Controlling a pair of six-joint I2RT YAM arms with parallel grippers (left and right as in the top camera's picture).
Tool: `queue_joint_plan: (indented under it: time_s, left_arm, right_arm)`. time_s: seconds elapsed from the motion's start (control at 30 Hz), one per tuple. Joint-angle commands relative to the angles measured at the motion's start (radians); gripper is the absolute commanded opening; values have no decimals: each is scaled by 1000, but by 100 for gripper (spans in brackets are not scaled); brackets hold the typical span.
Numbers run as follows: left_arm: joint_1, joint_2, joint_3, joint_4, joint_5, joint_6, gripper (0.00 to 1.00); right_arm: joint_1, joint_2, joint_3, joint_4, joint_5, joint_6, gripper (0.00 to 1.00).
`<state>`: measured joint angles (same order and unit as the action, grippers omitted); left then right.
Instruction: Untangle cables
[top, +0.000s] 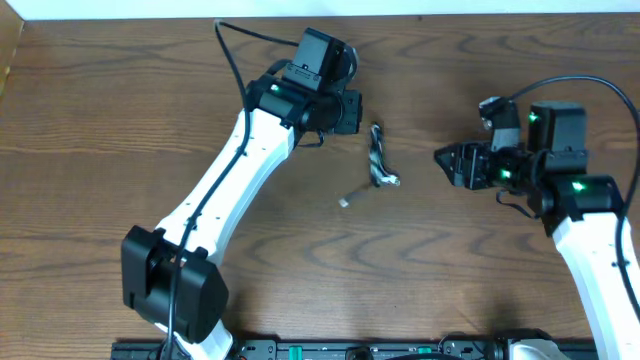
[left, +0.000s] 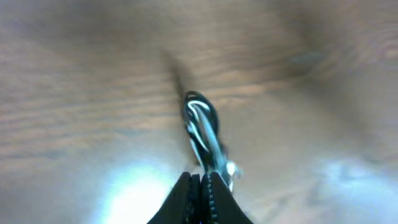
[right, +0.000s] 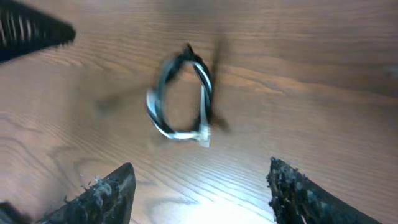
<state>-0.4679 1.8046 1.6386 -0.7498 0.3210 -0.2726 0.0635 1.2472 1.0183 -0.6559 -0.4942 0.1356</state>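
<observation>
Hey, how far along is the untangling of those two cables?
Done: nothing yet; the black and white cables are twisted in one bundle above the table. In hand: the left hand, shut, is at the bundle's end, the right hand open and facing it. Left: separating the two cables.

Brown wood-grain table

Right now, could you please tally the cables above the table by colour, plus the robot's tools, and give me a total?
Black cable: 1
White cable: 1
Tools: 2, namely the left tool and the right tool
Total: 4
</observation>
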Motion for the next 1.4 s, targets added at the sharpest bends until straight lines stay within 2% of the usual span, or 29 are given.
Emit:
queue_joint_plan:
  time_s: [0.0,0.13,0.27,0.43,0.67,0.87,0.9,1.0,1.13,1.27,1.37]
  left_arm:
    - [0,37,2,-20,100,-79,8]
    - [0,42,2,-20,97,-93,7]
    - [1,45,2,-26,88,-92,7]
    - [-2,81,1,-31,87,-87,8]
    - [-10,165,1,-14,101,-62,17]
    - [-11,252,1,76,262,-36,17]
    - [-11,264,1,95,285,-38,22]
    - [-16,293,1,153,333,-63,24]
    - [-38,309,1,212,304,-108,27]
    - [-70,342,1,262,164,-216,28]
    - [-89,376,1,325,156,-223,28]
  right_arm:
    - [26,35,13,40,-87,100,63]
    - [58,88,13,62,-71,169,61]
    - [60,130,13,14,43,229,62]
    - [40,138,13,5,139,230,62]
    - [-8,138,13,-11,148,235,61]
    - [-25,138,13,-38,187,235,61]
    - [-25,138,13,-45,207,235,62]
    - [-25,138,13,-63,266,250,61]
    - [-25,138,13,-72,313,261,62]
    - [-24,139,13,-65,312,261,61]
    - [-24,139,13,-60,312,261,62]
